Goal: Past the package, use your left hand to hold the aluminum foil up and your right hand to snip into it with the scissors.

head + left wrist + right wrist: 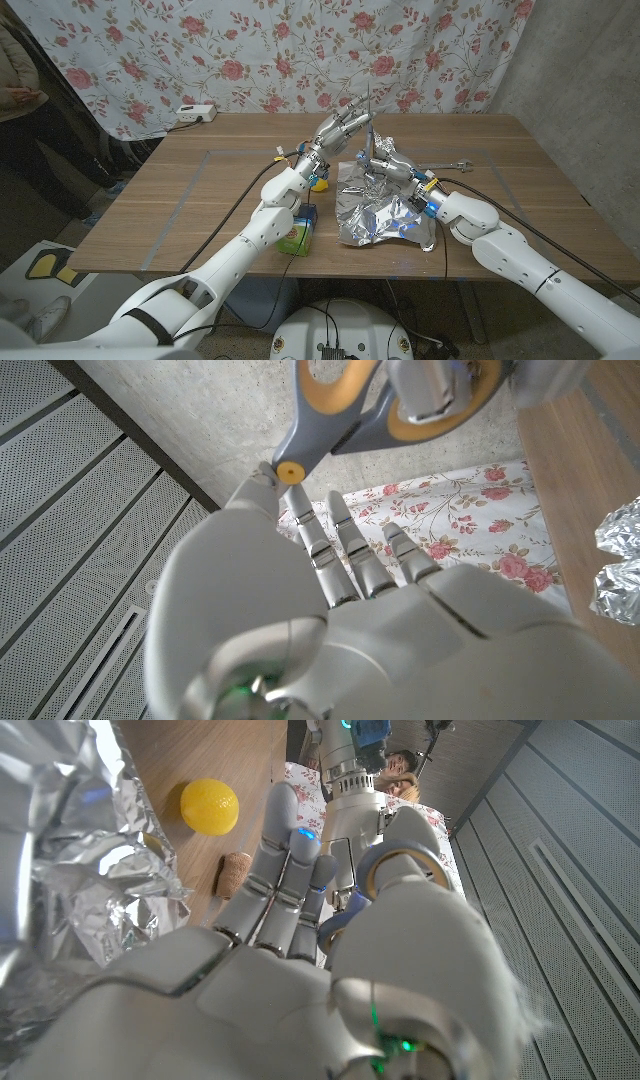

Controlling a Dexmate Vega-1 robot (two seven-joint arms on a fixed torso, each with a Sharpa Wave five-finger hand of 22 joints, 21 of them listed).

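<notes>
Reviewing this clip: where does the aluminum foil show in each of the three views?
Head view: aluminum foil crumpled mid-table, near the right robot hand.
Left wrist view: a crumpled edge on the table, beside the cloth.
Right wrist view: a large crumpled sheet next to a yellow ball.
Shared landmark: the floral cloth.
</notes>
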